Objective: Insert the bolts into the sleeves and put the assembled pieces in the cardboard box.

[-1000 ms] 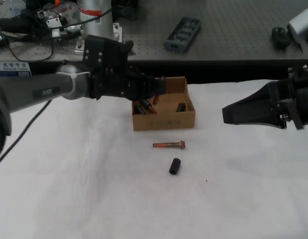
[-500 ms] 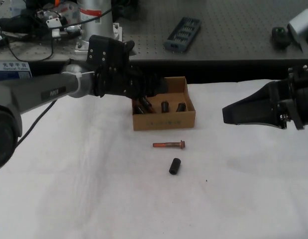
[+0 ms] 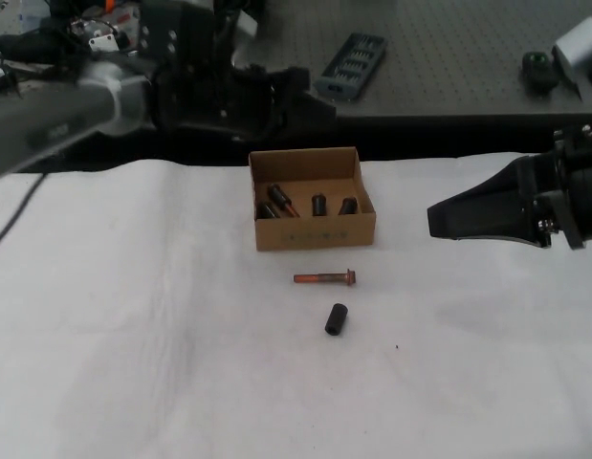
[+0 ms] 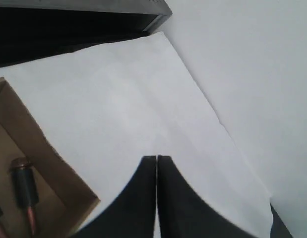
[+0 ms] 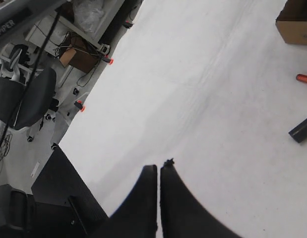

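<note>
A copper-coloured bolt [image 3: 324, 277] lies on the white cloth in front of the cardboard box [image 3: 315, 232], with a black sleeve [image 3: 336, 318] just nearer to me. Several assembled pieces [image 3: 317, 204] rest inside the box. My left gripper [image 3: 319, 103] hangs shut and empty above the bench behind the box; the left wrist view shows its fingertips [image 4: 156, 159] pressed together above the cloth beside the box corner [image 4: 74, 191], which holds an assembled piece [image 4: 24, 183]. My right gripper [image 3: 437, 221] is shut at the right, level with the box; its fingertips [image 5: 157, 169] meet above bare cloth.
A dark perforated bench with a blue bit case [image 3: 351, 63], cables and a metal cylinder [image 3: 183, 24] lies behind the cloth. The right wrist view shows the bolt's tip [image 5: 303, 78], the sleeve [image 5: 300, 130] and a box corner [image 5: 294, 25]; beyond the table edge are chairs and cables.
My left arm has risen and pulled back from over the box toward the rear bench, leaving a further assembled piece in the box. The right arm has not moved.
</note>
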`<state>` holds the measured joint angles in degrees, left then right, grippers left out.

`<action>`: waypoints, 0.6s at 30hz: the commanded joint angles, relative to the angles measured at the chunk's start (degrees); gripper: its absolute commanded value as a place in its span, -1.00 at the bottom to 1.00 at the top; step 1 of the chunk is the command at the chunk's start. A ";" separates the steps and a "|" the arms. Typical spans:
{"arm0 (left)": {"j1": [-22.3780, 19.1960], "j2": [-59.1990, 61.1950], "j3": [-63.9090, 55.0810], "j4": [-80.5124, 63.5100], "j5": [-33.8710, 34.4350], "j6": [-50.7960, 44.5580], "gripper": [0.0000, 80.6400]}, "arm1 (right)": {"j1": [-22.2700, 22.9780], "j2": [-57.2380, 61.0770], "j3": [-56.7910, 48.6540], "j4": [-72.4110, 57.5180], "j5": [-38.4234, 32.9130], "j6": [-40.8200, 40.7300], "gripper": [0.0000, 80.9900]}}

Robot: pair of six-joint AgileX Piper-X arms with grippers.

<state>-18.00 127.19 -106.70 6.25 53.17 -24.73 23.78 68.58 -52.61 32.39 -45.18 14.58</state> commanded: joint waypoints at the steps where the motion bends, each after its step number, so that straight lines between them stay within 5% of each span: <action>1: 0.51 -6.49 -0.54 13.21 -0.12 11.37 -0.98 | -0.35 -0.70 -0.10 0.60 -0.67 -0.52 -0.93; 8: 0.51 -18.55 0.00 53.28 -15.57 45.99 -0.98 | -0.35 -0.70 -0.10 2.49 -0.35 -2.24 -0.93; 18: 0.51 -40.01 21.48 52.45 -16.94 44.84 -0.98 | -0.35 -0.70 -0.10 7.59 3.33 -4.87 -0.93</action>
<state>-17.46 91.18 -89.24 58.75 36.86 19.54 23.78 68.58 -52.61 40.30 -41.47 10.27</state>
